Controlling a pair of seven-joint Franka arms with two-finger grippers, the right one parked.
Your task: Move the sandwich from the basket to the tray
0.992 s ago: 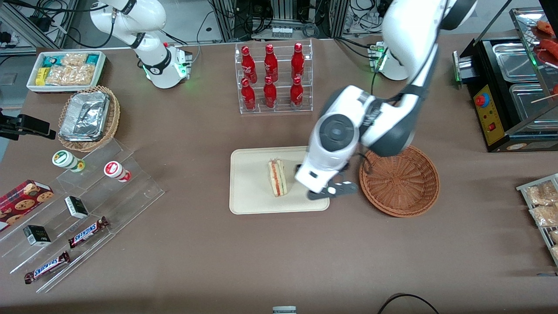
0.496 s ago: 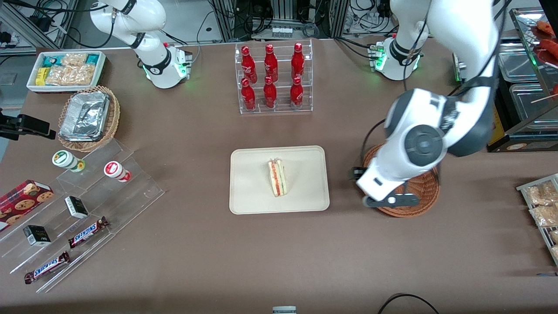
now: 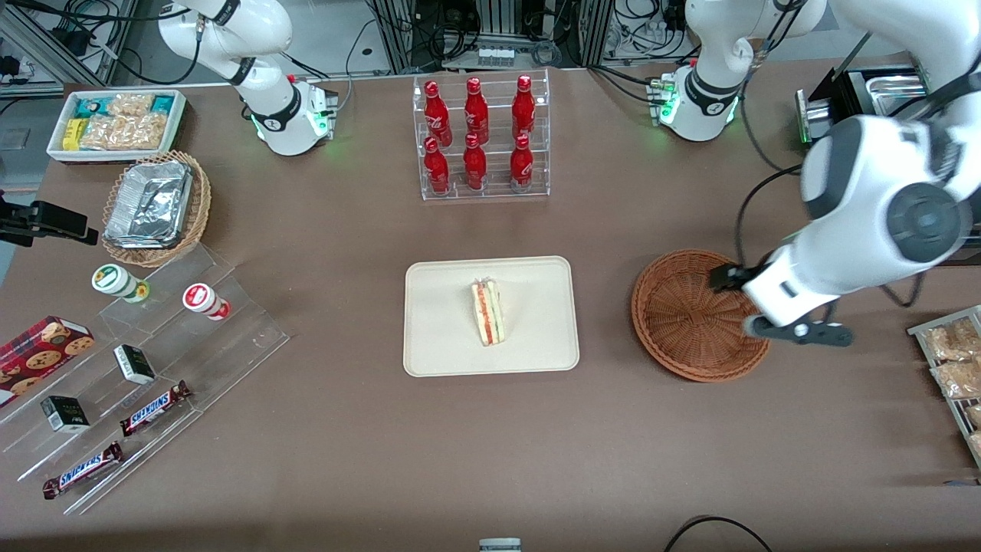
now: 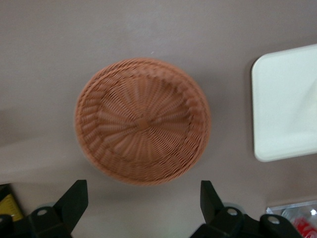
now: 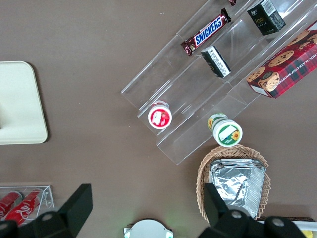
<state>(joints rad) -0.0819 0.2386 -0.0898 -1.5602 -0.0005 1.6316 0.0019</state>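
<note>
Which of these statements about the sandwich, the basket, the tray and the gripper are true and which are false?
1. The sandwich lies on the tray. True.
2. The basket holds a second sandwich. False: it is empty.
3. The gripper is shut on the sandwich. False: it is open, holding nothing, above the basket's rim.
4. The basket stands apart from the tray. True.

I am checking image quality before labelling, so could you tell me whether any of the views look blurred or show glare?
Left wrist view: slightly soft, the basket weave smeared, the open gripper dark at the frame's edge. Front view: mostly sharp; the sandwich on the tray is crisp, with glare on the foil containers. Right wrist view: sharp, evenly lit.
</note>
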